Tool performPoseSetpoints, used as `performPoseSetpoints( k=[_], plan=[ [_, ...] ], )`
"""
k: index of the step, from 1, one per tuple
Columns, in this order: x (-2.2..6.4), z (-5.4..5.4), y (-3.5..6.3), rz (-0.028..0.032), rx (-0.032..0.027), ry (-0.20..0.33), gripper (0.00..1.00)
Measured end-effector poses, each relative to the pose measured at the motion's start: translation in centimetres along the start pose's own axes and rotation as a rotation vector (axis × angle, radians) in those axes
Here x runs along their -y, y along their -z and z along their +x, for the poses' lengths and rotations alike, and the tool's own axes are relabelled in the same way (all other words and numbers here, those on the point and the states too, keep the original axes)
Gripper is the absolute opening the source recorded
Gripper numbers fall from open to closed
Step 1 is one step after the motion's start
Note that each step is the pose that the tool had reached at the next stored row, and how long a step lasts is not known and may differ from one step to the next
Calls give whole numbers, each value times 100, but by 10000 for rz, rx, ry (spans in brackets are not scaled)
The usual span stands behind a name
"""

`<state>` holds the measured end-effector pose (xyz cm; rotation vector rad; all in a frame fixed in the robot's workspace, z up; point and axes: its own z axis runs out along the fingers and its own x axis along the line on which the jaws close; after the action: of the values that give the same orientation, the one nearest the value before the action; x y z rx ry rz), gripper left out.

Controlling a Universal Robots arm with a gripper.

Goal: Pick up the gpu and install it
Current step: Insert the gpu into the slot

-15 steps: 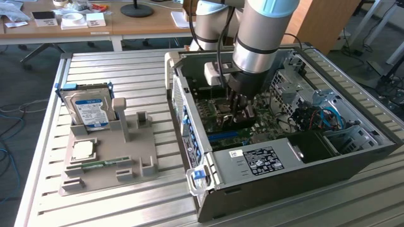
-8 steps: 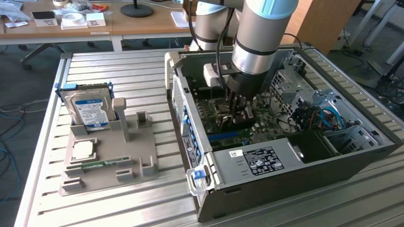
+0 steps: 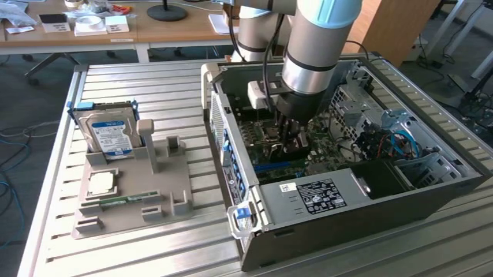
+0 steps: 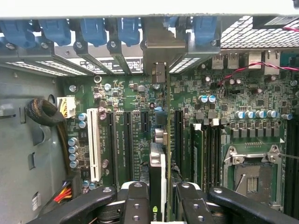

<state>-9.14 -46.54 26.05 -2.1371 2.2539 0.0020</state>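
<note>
Wrist view: tool (image 4: 159,205) grips gpu (image 4: 158,158) edge-on above motherboard (image 4: 121,93).

The case (image 3: 339,231) lies open on its side, so the motherboard (image 4: 140,98) is reached from above. That opening is bounded by the power supply (image 3: 327,193) on one side and the drive cage (image 3: 419,167) on another. The central passage is occupied by the arm (image 3: 312,52) and gripper (image 4: 161,205), closed on the gpu (image 4: 158,177) among the slots (image 4: 126,144). Open tabletop (image 3: 138,81) is left beside the tray (image 3: 127,202).

Tool (image 4: 161,205) clamped, arm reaching down
</note>
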Motion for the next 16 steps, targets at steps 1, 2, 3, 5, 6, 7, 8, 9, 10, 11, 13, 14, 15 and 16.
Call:
performPoseSetpoints(
  k=[1, 2, 3, 5, 6, 7, 8, 9, 10, 11, 13, 14, 15, 16],
  plan=[
    [5, 0, -1, -40, -1, 0, 27],
    [10, 0, -1, -86, -7, -2, 27],
    [12, -1, 0, -101, -9, -2, 27],
    [12, 0, 0, -103, -10, -3, 27],
    [12, 0, 0, -103, -10, -3, 27],
    [12, -1, 0, -103, -9, -2, 27],
    [12, -1, -1, -103, -10, -2, 27],
    [13, -1, -3, -103, -9, -2, 27],
    [14, -1, -4, -104, -10, -2, 27],
    [17, -1, -4, -103, -10, 0, 27],
    [16, -1, -5, -103, -9, 0, 27],
    [16, -1, -4, -103, -10, -1, 27],
    [16, -1, -5, -103, -10, -2, 27],
    [16, -1, -5, -107, -11, -3, 27]
  ],
)
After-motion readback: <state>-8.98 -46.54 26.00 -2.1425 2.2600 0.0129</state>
